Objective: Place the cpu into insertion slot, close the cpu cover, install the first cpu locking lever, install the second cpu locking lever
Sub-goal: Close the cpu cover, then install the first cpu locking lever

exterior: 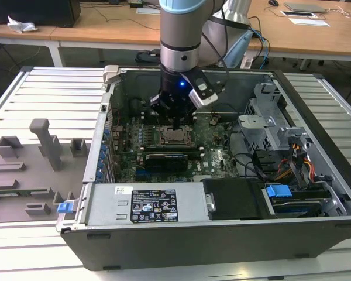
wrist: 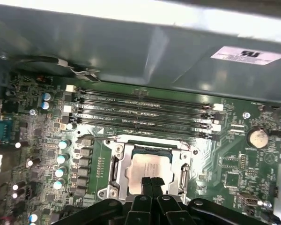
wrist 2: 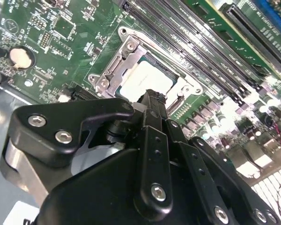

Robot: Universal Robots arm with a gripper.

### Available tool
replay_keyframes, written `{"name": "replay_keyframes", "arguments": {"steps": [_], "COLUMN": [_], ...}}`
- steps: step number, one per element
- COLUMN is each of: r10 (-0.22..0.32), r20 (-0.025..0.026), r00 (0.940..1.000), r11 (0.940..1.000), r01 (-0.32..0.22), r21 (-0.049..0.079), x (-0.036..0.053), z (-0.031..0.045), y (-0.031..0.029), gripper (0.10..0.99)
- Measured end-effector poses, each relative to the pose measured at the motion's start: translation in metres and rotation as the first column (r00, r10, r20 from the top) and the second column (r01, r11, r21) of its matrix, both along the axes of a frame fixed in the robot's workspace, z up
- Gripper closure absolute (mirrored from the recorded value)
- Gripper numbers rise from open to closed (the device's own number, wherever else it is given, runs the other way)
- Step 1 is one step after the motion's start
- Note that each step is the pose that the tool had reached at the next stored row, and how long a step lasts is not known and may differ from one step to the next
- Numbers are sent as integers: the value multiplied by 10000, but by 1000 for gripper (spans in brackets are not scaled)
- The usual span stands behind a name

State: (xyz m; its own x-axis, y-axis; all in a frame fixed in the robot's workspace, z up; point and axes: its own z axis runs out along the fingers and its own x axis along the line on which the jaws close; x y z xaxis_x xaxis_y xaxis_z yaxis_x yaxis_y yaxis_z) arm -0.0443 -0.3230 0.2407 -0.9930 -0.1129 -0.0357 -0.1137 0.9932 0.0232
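Observation:
The cpu (wrist: 149, 169) (wrist 2: 141, 82) lies flat in the insertion slot (exterior: 175, 137) on the green motherboard, its dull silver top showing in both wrist views. The cpu cover (wrist: 116, 165) (wrist 2: 113, 70) lies down around it as a silver frame, the chip showing through its window. A thin wire lever (wrist: 131, 139) runs along the socket's edge beside the memory slots; whether it is latched I cannot tell. My gripper (exterior: 175, 124) (wrist: 152, 181) (wrist 2: 152, 96) hangs just over the socket, its black fingers shut together with nothing between them, tips over the edge of the chip.
Long black memory slots (wrist: 140, 110) run beside the socket. A black card (exterior: 167, 158) sits just in front of it, then the power supply (exterior: 155, 205). The drive cage and cables (exterior: 275, 140) crowd the exterior view's right. A grey fixture tray (exterior: 23, 170) lies outside the case.

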Motion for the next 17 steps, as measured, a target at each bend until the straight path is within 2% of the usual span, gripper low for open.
{"name": "replay_keyframes", "arguments": {"steps": [1, 4, 17], "r10": [0, 0, 0], "r20": [0, 0, 0], "r00": [10000, 10000, 10000], "r11": [10000, 10000, 10000], "r01": [0, 0, 0], "r21": [-17, -41, -43], "x": [0, 0, 0], "z": [46, 90, 94], "y": [0, 0, 0], "gripper": [980, 980, 980]}}
